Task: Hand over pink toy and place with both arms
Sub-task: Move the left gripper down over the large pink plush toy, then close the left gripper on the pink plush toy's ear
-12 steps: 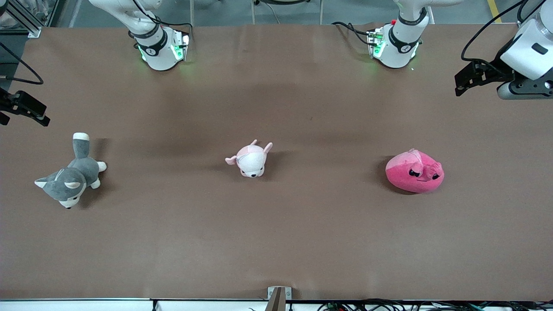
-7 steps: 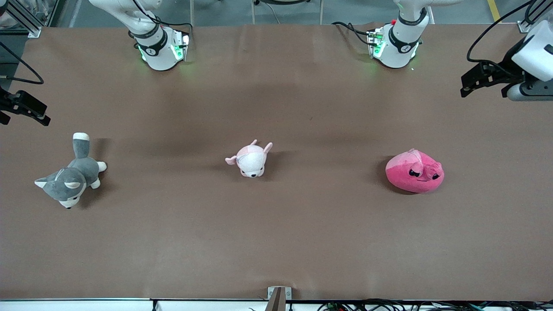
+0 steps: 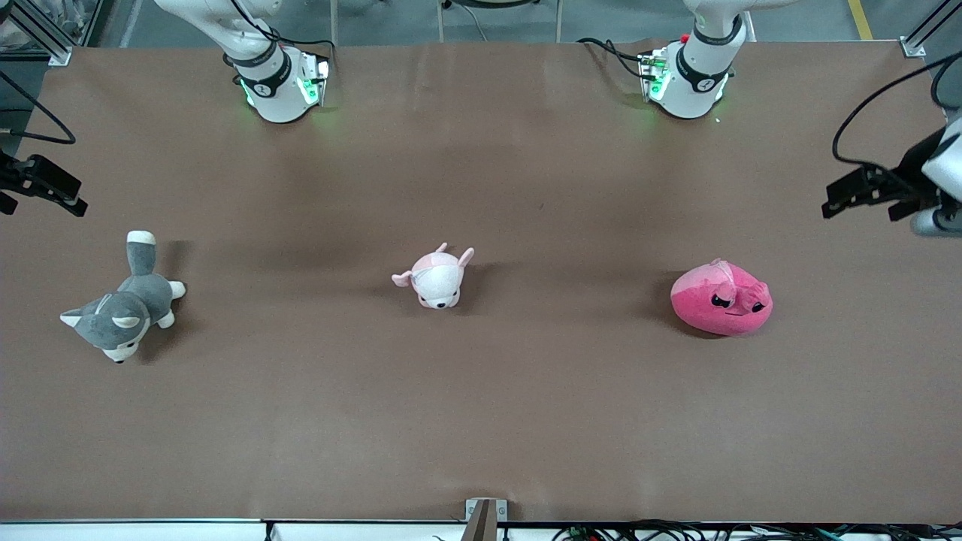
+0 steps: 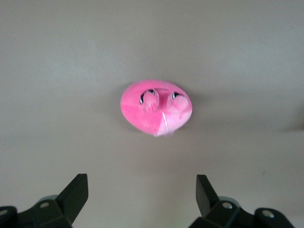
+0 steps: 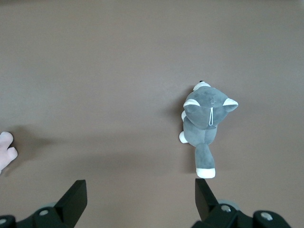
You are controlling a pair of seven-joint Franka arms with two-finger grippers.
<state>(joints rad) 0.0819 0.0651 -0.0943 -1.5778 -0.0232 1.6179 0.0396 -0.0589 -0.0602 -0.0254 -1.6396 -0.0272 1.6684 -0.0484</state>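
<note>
The pink toy (image 3: 721,298) lies untouched on the bench (image 3: 481,421); left gripper (image 3: 864,197) and right gripper (image 3: 46,186) hover, jaws apart

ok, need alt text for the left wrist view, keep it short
A hot-pink blob plush, the pink toy, lies alone on the brown table, its black angry eyes showing. The left gripper hangs above the table short of the toy, fingers spread wide open with nothing between them.
</note>
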